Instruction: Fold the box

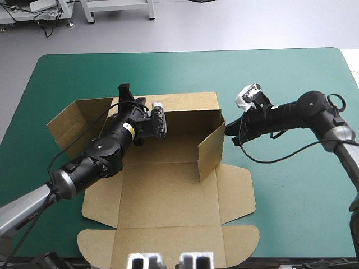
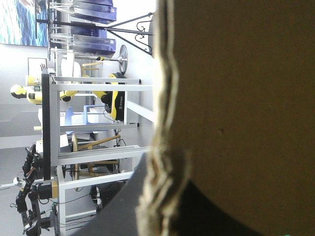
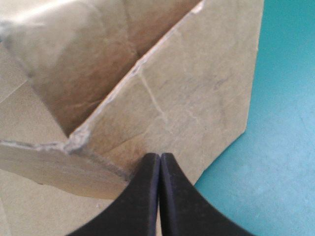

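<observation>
The box is a cut sheet of brown corrugated board lying near the middle of the teal-green surface, partly raised into a tray. Its far wall stands upright. The right wall also stands, a short panel with one slanted corner. The left flap splays outward and low. Toward the near edge the remaining panels lie flat: a broad lid with rounded tabs and creased fold lines.

The left gripper reaches over the tray floor to the left end of the far wall. In the left wrist view its black fingers are clamped on the box, and the board's ragged, layered cut edge runs up between them.

The right gripper sits just outside the far right corner. In the right wrist view the right gripper is clenched into one pointed arch, holding nothing. Its tip touches the outer face of the box beside a worn, frayed fold. The board there is matt and faintly creased, and the smooth surface lies alongside.
</observation>
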`<action>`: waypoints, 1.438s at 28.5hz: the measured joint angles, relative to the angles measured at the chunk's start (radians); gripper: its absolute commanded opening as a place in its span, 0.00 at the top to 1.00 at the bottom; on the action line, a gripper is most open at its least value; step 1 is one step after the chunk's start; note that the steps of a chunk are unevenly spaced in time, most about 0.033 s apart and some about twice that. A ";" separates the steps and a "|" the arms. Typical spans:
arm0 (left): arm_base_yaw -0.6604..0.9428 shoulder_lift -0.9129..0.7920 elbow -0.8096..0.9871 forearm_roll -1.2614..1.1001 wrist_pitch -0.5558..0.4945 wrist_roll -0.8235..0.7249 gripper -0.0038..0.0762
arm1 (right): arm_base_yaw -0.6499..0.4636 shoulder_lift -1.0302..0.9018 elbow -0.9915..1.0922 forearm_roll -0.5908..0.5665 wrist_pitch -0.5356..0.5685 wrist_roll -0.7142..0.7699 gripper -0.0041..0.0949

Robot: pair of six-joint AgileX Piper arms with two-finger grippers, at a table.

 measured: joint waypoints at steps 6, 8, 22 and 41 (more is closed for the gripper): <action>0.000 0.000 0.016 -0.001 0.000 0.001 0.97 | 0.000 -0.090 0.212 0.224 -0.172 -0.293 0.98; 0.000 0.000 0.022 0.007 -0.005 0.002 0.97 | 0.000 -0.122 0.273 0.280 -0.227 -0.371 0.98; -0.080 -0.010 0.062 0.042 0.082 0.004 0.97 | 0.000 -0.175 0.478 0.495 -0.317 -0.742 0.94; -0.132 -0.013 0.062 -0.003 0.149 0.009 0.95 | 0.000 -0.184 0.471 0.549 -0.224 -0.774 0.22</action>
